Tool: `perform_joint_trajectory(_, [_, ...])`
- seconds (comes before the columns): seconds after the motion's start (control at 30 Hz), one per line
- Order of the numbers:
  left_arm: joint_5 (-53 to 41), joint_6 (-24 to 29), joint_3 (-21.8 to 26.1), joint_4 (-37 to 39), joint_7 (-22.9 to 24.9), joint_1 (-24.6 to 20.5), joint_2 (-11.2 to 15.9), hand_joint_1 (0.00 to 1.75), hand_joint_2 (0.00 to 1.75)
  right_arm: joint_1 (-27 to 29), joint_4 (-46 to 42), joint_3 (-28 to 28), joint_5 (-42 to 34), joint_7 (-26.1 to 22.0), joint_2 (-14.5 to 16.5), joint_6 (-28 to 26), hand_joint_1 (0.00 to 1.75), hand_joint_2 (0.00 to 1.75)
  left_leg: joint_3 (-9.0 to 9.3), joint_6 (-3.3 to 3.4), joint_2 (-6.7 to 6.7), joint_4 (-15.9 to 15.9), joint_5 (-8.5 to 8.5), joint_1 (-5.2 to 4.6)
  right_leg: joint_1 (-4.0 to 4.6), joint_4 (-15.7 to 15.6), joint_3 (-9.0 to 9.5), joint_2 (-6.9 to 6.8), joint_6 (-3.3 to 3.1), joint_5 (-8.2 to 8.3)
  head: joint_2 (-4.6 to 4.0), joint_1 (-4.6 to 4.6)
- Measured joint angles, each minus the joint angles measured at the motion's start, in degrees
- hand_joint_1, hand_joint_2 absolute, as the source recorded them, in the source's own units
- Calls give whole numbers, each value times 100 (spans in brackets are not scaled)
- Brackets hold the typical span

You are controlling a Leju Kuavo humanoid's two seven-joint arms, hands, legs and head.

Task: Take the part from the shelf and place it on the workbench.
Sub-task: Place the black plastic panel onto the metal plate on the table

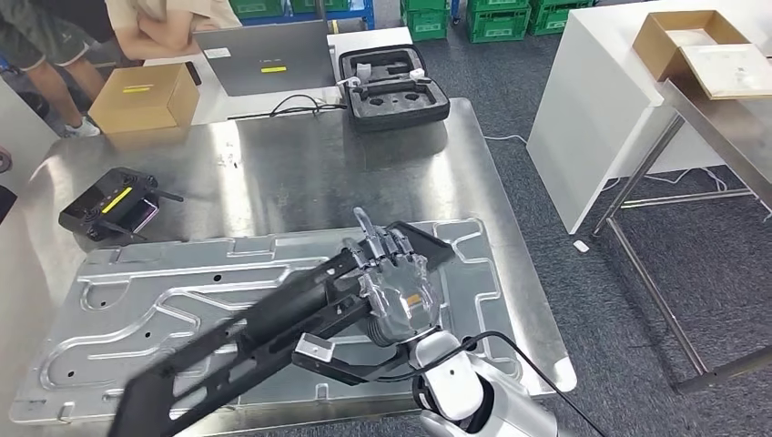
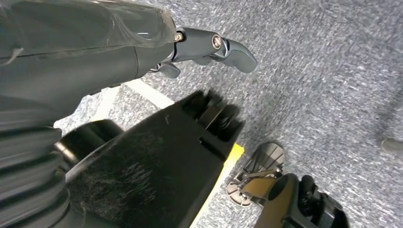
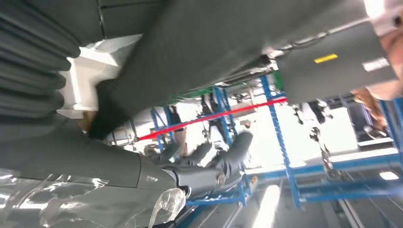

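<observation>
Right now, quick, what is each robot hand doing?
Left hand: helping to hold the near end of the long black part over the floor; open or closed cannot be told.
Right hand: holding the long black part over the workbench.

- A workshop or factory test floor.
- Steel workbench [image 1: 273,164] on grey carpet floor [image 1: 583,109].
- Stacked green crates [image 1: 496,18] at the back.
- Blue racking [image 3: 285,142], laptop [image 1: 264,59], foam-lined tool case [image 1: 393,86].
</observation>
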Motion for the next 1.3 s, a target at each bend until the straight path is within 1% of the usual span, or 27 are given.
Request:
perform_joint_trajectory(0.07, [8, 2, -1, 0, -6, -14, -1, 0, 44, -31, 59, 7, 4, 40, 32, 70, 0, 0, 338, 93, 5, -807, 377, -42, 23, 1, 18, 8, 13, -11, 0, 0])
perform_joint_trajectory(0.1, [12, 3, -1, 0, -9, -21, -1, 0, 0, -44, 83, 10, 5, 50, 45, 89, 0, 0, 444, 124, 8, -1063, 475, -64, 33, 1, 21, 9, 31, -18, 0, 0])
perform_joint_trajectory(0.17, [16, 7, -2, 0, -10, -28, -6, 0, 0, -54, 132, 14, 5, 65, 66, 115, 0, 0, 491, 138, 11, -1206, 510, -99, 37, -11, 28, 6, 92, -28, 0, 0])
perform_joint_trajectory(0.23, [17, 16, -3, -1, -10, -28, -15, 0, 0, -60, 169, 17, 5, 70, 80, 140, 0, 0, 525, 163, 6, -1262, 545, -84, 25, -2, 39, -7, 161, -54, 0, 1])
perform_joint_trajectory(0.27, [18, 23, -3, -1, -10, -29, -19, 0, 0, -66, 181, 19, 4, 71, 83, 147, 0, 0, 550, 183, 7, -1296, 567, -69, 24, 100, 2, -14, 191, -130, 0, 4])
perform_joint_trajectory(0.3, [17, 30, -3, -2, -10, -30, -25, 0, 0, -70, 195, 21, -3, 72, 84, 150, 0, 0, 575, 201, 10, -1325, 585, -50, 24, 332, -93, -20, 218, -273, 0, 8])
perform_joint_trajectory(0.37, [16, 37, -3, -2, -9, -29, -37, 0, 0, -69, 226, 27, -25, 72, 84, 151, 0, 0, 590, 225, 16, -1333, 585, -45, 17, 1102, -443, -25, 260, -662, 0, 17])
perform_joint_trajectory(0.4, [16, 38, -4, -2, -9, -26, -43, 0, 0, -63, 245, 31, -38, 71, 84, 151, 0, 0, 593, 230, 16, -1331, 581, -45, 14, 1456, -613, -25, 277, -794, 0, 20])
perform_joint_trajectory(0.43, [16, 39, -4, -2, -9, -22, -47, 0, 0, -57, 261, 36, -49, 68, 84, 151, 0, 0, 597, 233, 14, -1329, 577, -44, 10, 1634, -704, -27, 290, -819, 0, 22])
perform_joint_trajectory(0.47, [16, 39, -4, -2, -9, -18, -50, 0, 0, -54, 277, 41, -56, 66, 84, 151, 0, 0, 607, 229, 10, -1326, 569, -41, 4, 1566, -671, -31, 296, -722, 0, 25])
perform_joint_trajectory(0.5, [15, 40, -4, -2, -9, -15, -55, 0, 0, -55, 292, 46, -62, 64, 84, 151, 0, 0, 623, 218, 5, -1322, 558, -36, -4, 1269, -526, -37, 298, -535, 0, 27])
perform_joint_trajectory(0.57, [9, 40, -4, -2, -9, -17, -62, 0, 0, -69, 316, 57, -54, 62, 86, 138, 0, 0, 646, 167, -2, -1295, 517, -44, -7, 416, -106, -53, 284, -159, 0, 31])
perform_joint_trajectory(0.6, [0, 40, -5, -2, -4, -21, -64, 0, 0, -78, 322, 62, -34, 62, 93, 116, 0, 0, 645, 138, -2, -1279, 498, -56, -4, 129, 29, -55, 258, -65, 0, 31])
perform_joint_trajectory(0.63, [-11, 40, -6, -2, 0, -24, -65, 0, 0, -85, 327, 67, -6, 63, 99, 82, 0, 0, 642, 113, 0, -1270, 485, -68, 7, -18, 93, -53, 225, -39, 0, 30])
perform_joint_trajectory(0.73, [-43, 40, -7, -2, 9, -28, -67, 0, 0, -103, 334, 74, 83, 70, 115, -16, 0, 0, 639, 47, 4, -1261, 453, -56, 23, -55, 99, -43, 102, -43, 0, 28])
perform_joint_trajectory(0.77, [-51, 40, -8, -2, 9, -30, -68, 0, 0, -112, 338, 75, 102, 72, 120, -36, 0, 0, 597, 21, 6, -1167, 384, -45, 15, -64, 104, -43, 66, -37, 0, 25])
perform_joint_trajectory(0.8, [-56, 40, -8, -2, 9, -32, -69, 0, 0, -120, 341, 76, 115, 73, 128, -53, 0, 0, 503, -3, 6, -959, 259, -38, 3, -73, 108, -44, 35, -32, 0, 21])
perform_joint_trajectory(0.9, [-70, 39, -9, -2, 9, -28, -71, 0, 0, -120, 354, 78, 141, 44, 151, -132, 0, 0, -72, -60, 8, 234, -247, -31, 2, -72, 110, -45, -6, -39, 0, 9])
perform_joint_trajectory(0.93, [-74, 38, -9, -2, 9, -24, -71, 0, 0, -116, 357, 80, 131, 20, 156, -164, 0, 0, -212, -65, 8, 492, -302, -30, 4, -72, 111, -44, -8, -41, 0, 8])
perform_joint_trajectory(0.97, [-78, 38, -9, -2, 9, -23, -71, 0, 0, -114, 358, 81, 80, -16, 158, -204, 0, 0, -234, -61, 8, 497, -236, -30, 5, -71, 114, -41, -7, -43, 0, 8])
perform_joint_trajectory(1.0, [-84, 38, -9, -2, 9, -24, -71, 0, 0, -113, 358, 83, -25, -63, 164, -249, 0, 0, -131, -48, 8, 243, -67, -30, 5, -71, 121, -34, -3, -46, 0, 8])
perform_joint_trajectory(1.07, [-94, 44, -9, -2, 11, -34, -71, 0, 0, -111, 357, 83, -374, -193, 179, -382, 0, 0, 271, -6, 7, -628, 331, -39, 15, -69, 136, -20, 18, -58, 0, 6])
perform_joint_trajectory(1.1, [-98, 50, -9, -2, 15, -40, -72, 0, 0, -107, 356, 80, -572, -257, 184, -454, 0, 0, 435, 17, 6, -976, 454, -52, 25, -67, 136, -14, 36, -63, 0, 7])
perform_joint_trajectory(1.13, [-99, 61, -9, -2, 21, -41, -72, 0, 0, -99, 355, 76, -748, -311, 186, -521, 0, 0, 525, 37, 4, -1167, 501, -67, 35, -68, 133, -11, 59, -65, 0, 8])
perform_joint_trajectory(1.23, [-73, 103, -7, -2, 69, -23, -73, 0, 0, -43, 320, 39, -1160, -390, 171, -648, 0, 0, 565, 108, 0, -1250, 520, -84, 31, -90, 147, -10, 154, -66, 0, 12])
perform_joint_trajectory(1.27, [-62, 120, -4, -2, 90, -17, -73, 0, 0, -24, 289, 17, -1261, -398, 157, -672, 0, 0, 582, 145, 2, -1270, 535, -74, 26, -28, 132, -16, 185, -120, 0, 14])
perform_joint_trajectory(1.3, [-52, 136, 1, -2, 113, -15, -73, 0, 0, -10, 250, -7, -1345, -399, 136, -688, 0, 0, 599, 184, 7, -1290, 548, -61, 24, 148, 62, -21, 209, -236, 0, 16])
